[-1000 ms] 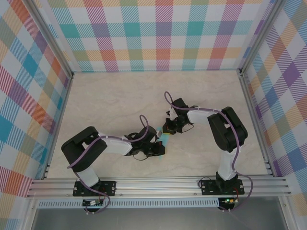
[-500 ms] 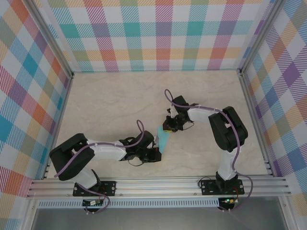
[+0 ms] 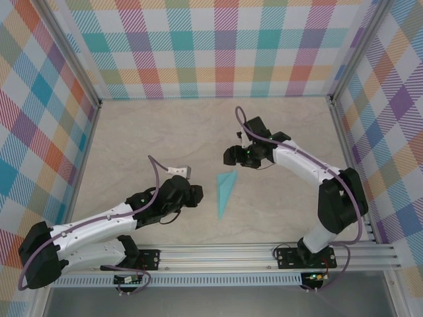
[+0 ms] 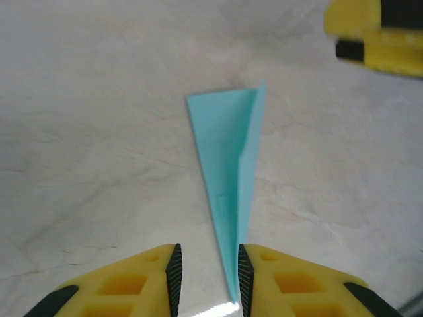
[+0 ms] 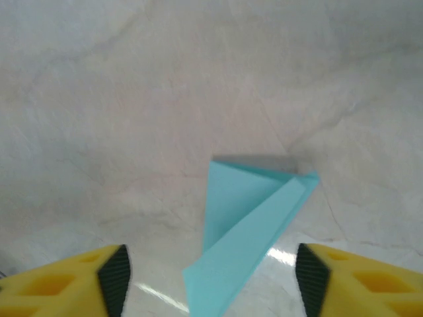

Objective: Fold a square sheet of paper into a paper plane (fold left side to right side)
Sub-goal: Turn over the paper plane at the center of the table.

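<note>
Two open jaws: left end effector (image 4: 207,277) narrowly parted; right end effector (image 5: 211,282) wide; paper plane (image 3: 225,191) seemingly untouched.

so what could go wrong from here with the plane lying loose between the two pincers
1. The paper plane looks to have one flap lifted along its crease in the right wrist view. With nothing pressing it down, it may spring open.
2. Its narrow tip lies well below the left pincer, whose jaws stand only a little apart. A sideways move down at the table could drag or crumple the tip.
</note>
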### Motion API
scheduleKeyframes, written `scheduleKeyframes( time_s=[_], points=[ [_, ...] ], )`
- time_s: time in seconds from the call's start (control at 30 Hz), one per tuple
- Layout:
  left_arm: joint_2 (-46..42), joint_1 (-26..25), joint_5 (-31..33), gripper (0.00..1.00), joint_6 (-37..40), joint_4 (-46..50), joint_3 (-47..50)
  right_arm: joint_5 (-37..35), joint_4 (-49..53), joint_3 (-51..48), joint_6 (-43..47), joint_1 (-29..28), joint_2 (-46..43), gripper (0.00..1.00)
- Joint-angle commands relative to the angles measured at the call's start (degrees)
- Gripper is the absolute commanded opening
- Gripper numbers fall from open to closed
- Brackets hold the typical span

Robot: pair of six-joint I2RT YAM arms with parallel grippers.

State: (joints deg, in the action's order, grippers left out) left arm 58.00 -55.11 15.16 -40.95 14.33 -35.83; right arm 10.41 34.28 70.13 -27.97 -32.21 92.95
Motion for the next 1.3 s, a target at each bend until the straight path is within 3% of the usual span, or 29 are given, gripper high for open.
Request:
scheduleKeyframes(
  time_s=[0.0, 0.1, 0.27, 0.4, 0.6, 0.73, 1.0, 1.17, 1.27],
  points=[
    [-1.1, -0.5, 13.0, 0.35, 0.0, 4.2, -1.8, -4.5, 4.8, -2.1, -4.7, -5.2, 0.4, 0.85],
    [-1.1, -0.5, 16.7, 0.38, -0.6, 4.5, -2.6, -8.2, 4.6, -2.4, -7.8, -9.6, 2.3, 0.91],
    [-1.5, -0.5, 17.1, 0.4, -0.5, 5.6, -3.0, -12.4, 7.1, 0.3, -9.7, -13.6, 8.5, 0.86],
    [-2.4, -0.5, 17.6, 0.41, -1.4, 6.5, -2.3, -13.9, 8.9, 0.9, -11.1, -14.5, 11.4, 0.64],
    [-4.1, -0.5, 19.0, 0.43, -1.2, 7.6, -2.4, -11.9, 7.0, -0.1, -9.8, -14.6, 7.7, 0.15],
    [-4.9, -0.6, 20.0, 0.49, -0.6, 9.2, -2.9, -4.9, 2.0, -1.5, -6.8, -14.6, 2.6, 0.0],
    [-6.9, -0.5, 21.7, 0.51, -0.2, 9.9, -2.9, 7.0, -11.1, -12.1, -4.3, -9.9, -4.4, 0.0],
    [-6.8, -0.5, 21.8, 0.52, -0.4, 10.1, -3.1, 9.4, -17.3, -20.9, -4.1, -4.2, -2.4, 0.06],
    [-6.7, -0.6, 21.6, 0.52, -0.3, 10.7, -3.4, 5.9, -15.0, -22.5, -2.1, -1.6, -3.4, 0.13]
  ],
)
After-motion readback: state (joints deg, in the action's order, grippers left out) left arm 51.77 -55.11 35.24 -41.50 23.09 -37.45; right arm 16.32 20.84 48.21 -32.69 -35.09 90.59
